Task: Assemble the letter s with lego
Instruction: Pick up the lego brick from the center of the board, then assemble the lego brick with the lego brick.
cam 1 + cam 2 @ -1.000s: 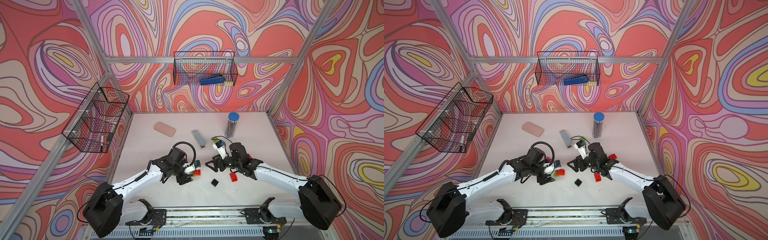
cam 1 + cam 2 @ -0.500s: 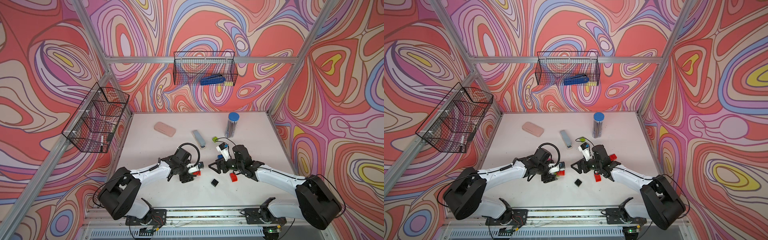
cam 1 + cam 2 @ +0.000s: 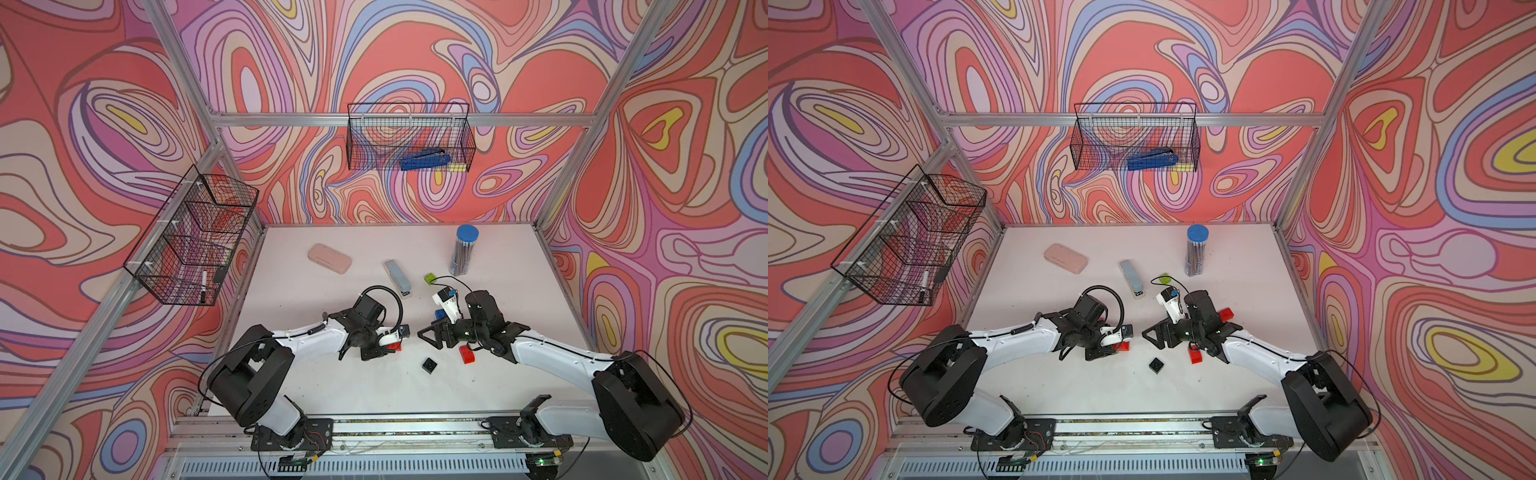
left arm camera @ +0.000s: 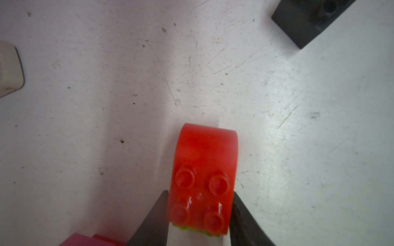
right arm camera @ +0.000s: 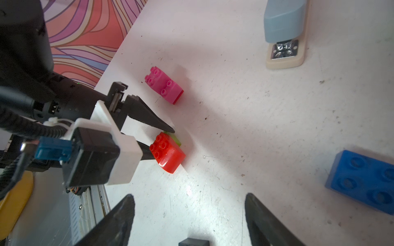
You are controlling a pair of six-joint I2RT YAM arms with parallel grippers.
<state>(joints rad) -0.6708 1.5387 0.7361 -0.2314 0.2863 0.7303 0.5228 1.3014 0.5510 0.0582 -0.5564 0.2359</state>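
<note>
Red rounded studded lego brick (image 4: 204, 170), lime green piece (image 5: 175, 138) beneath it, sits on the scuffed white table (image 4: 85, 106). The left gripper (image 4: 200, 192) now pinches both its sides; a second ago the jaws stood wider. Right gripper (image 5: 188, 196) unchanged: spread wide, empty.

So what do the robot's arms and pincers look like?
The left arm and right arm have white shells with black joints. The left gripper and right gripper each have two black tapering fingers. A ribbed black cable loops over the left wrist.

Lego brick (image 3: 395, 347) before stapler (image 3: 397, 278), case (image 3: 329, 258) farther left
</note>
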